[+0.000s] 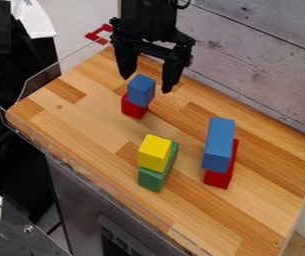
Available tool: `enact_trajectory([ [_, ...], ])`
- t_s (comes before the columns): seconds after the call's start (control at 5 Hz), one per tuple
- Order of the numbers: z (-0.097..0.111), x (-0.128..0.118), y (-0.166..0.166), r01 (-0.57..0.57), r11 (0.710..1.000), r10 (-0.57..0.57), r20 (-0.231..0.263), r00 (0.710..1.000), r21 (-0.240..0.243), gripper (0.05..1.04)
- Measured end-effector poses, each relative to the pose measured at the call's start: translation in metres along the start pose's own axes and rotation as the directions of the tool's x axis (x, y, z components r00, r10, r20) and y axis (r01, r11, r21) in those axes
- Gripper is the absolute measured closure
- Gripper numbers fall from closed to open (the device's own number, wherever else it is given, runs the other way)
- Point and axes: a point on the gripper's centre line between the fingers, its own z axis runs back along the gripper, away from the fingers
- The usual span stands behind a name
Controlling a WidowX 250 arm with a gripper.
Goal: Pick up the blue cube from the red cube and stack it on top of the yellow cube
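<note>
- At the top of the worktop (101, 120), toward the left: gripper (146, 84), black, hanging downward from the arm. Fingers spread well open, with a gap between the tips.
- Nearest to the gripper: blue cube (141, 90), directly on top of the red cube (134, 106). The blue cube shows between and slightly below the fingertips. Whether either finger touches it cannot be told.
- Red cube: beneath the blue cube, partly covered by it in this view, on the wooden worktop.
- Near the middle of the worktop, nearer the camera: yellow block (155, 152), resting on the green block (150, 179). Part of the green block extends past the yellow one on the right.
- Right of that pair, and apart from it: long blue block (219, 143), lying flat on the long red block (217, 179). The red one shows at the near end and along the right side.
- Left edge of the worktop: clear guard (41, 82), upright.
- Beyond the far left corner: red piece (100, 34), with openings.
- Behind the worktop: grey plank wall (248, 55), with dark knots.
- Below the front edge: grey cabinet (88, 200).
</note>
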Motion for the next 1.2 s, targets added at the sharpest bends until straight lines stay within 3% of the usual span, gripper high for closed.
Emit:
enact_trajectory([
  [0.4,-0.02,0.005,0.005,0.008,1.0,-0.008,-0.067,0.998,0.005,0.084],
  [1.0,-0.008,0.021,0.016,0.007,0.999,-0.005,-0.046,0.999,0.048,0.084],
  [1.2,-0.027,0.013,0.023,-0.004,0.999,0.009,-0.119,0.993,0.044,0.084],
])
